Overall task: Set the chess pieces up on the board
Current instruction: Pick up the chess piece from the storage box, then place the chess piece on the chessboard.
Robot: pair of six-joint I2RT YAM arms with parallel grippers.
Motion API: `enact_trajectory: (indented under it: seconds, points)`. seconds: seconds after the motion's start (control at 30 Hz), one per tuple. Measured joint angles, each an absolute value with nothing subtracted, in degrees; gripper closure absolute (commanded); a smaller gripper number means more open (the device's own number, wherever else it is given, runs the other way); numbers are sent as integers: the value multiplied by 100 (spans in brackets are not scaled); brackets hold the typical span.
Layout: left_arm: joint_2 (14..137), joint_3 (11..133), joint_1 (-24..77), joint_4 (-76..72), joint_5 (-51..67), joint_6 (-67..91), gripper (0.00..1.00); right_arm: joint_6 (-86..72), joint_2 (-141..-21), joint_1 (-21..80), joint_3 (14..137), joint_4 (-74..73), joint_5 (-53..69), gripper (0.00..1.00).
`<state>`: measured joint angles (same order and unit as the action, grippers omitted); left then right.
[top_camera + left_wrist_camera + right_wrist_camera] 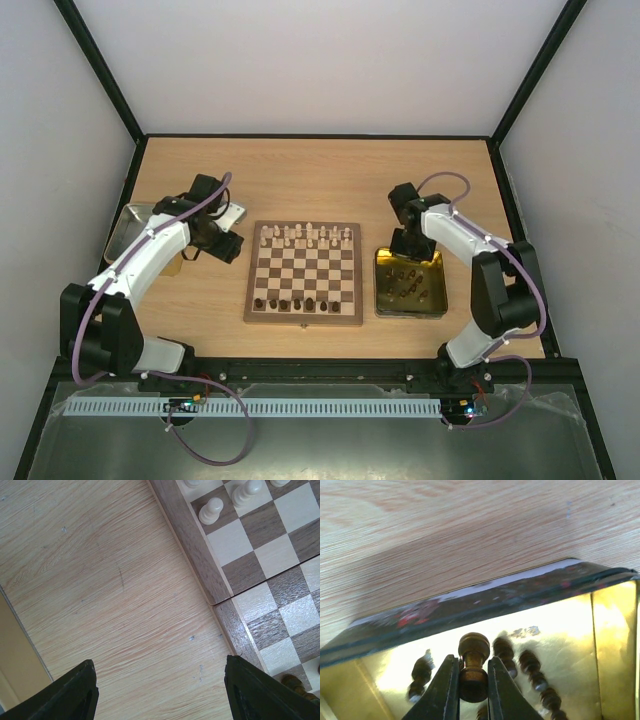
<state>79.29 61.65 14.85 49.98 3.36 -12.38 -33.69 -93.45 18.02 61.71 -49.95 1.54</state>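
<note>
Wood table [300,170], board [305,272] mid-table; right claw [472,661] is pinched on 1 dark piece [473,650] in the gold tray [615,630], left claw [159,662] gapes wide beside the board, holding nothing.

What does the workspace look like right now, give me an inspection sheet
Surface: pale wood table.
Job's things: board centred; cream pieces on its far rows; dark pieces on its near row, more in gold tray.
Clutter: silver tray, partly behind left arm.
Grippers: left gripper open above table; right gripper shut on dark pawn at gold tray.
Cables: purple cables along both arms.
Surroundings: white walls, black frame.
</note>
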Motion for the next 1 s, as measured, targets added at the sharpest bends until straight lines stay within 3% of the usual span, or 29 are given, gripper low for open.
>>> enact_trajectory:
  seconds: [0.5,1.0]
  points:
    - [8047,6165,1542,4956,338,-1225,31,-4381,-8117,4178,6289,-5756,552,90]
    - [8132,6165,1649,4932,333,-1140,31,-5022,-8501,5478,6055,-5621,980,89]
